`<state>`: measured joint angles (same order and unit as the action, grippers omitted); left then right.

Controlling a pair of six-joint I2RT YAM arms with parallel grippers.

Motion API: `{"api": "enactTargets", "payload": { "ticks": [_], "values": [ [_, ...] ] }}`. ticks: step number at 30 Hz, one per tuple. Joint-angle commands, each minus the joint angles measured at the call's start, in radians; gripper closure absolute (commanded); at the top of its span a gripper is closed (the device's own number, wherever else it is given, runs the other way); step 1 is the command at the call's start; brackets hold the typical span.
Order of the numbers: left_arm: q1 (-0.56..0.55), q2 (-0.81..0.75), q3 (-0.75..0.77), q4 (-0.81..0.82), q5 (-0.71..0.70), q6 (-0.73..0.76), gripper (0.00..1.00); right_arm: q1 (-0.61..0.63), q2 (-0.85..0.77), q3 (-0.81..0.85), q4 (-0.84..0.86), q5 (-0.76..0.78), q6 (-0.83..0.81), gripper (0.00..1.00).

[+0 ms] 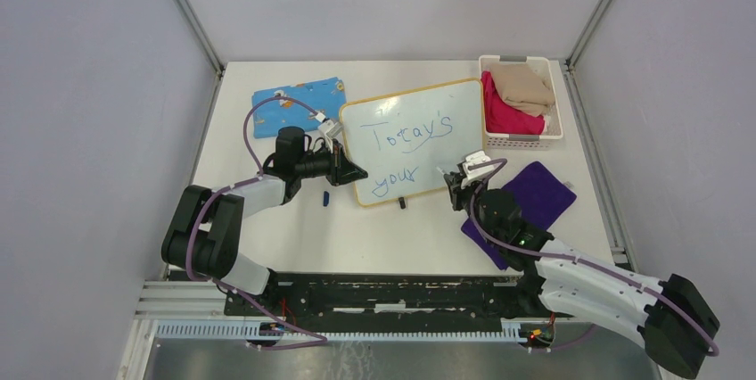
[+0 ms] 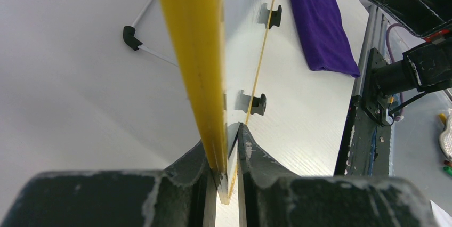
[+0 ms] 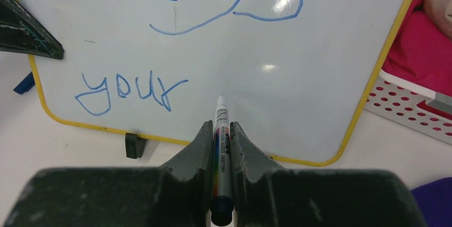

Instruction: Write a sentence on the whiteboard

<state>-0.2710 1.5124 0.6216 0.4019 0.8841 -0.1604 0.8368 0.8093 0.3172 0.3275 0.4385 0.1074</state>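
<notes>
Clamping one whiteboard [image 1: 464, 152], left tool [image 1: 349, 170]; right tool [image 1: 455, 177] pinching one marker [image 3: 221, 126]; sentence [image 1: 412, 135] two words.

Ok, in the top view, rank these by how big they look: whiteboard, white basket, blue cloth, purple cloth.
1. whiteboard
2. white basket
3. purple cloth and blue cloth: about alike. The right arm covers part of the purple one, so I won't rank them.
</notes>
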Motion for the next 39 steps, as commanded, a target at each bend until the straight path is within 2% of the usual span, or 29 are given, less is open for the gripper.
{"api": "enactTargets", "payload": {
  "ticks": [1, 16, 26, 39],
  "values": [
    [-0.023, 0.035, -0.007, -0.113, -0.083, 0.106, 0.80, -0.002, 0.039, 0.055, 0.116, 0.010, 0.024, 1.00],
    [-0.030, 0.039, -0.002, -0.121, -0.091, 0.105, 0.80, -0.015, 0.141, 0.110, 0.102, 0.079, 0.031, 1.00],
    [-0.033, 0.038, -0.003, -0.124, -0.091, 0.109, 0.80, -0.017, 0.149, 0.094, 0.053, 0.051, 0.044, 1.00],
    [-0.036, 0.039, 0.001, -0.129, -0.095, 0.110, 0.80, -0.022, 0.138, 0.109, 0.112, 0.078, 0.026, 1.00]
  ]
}}
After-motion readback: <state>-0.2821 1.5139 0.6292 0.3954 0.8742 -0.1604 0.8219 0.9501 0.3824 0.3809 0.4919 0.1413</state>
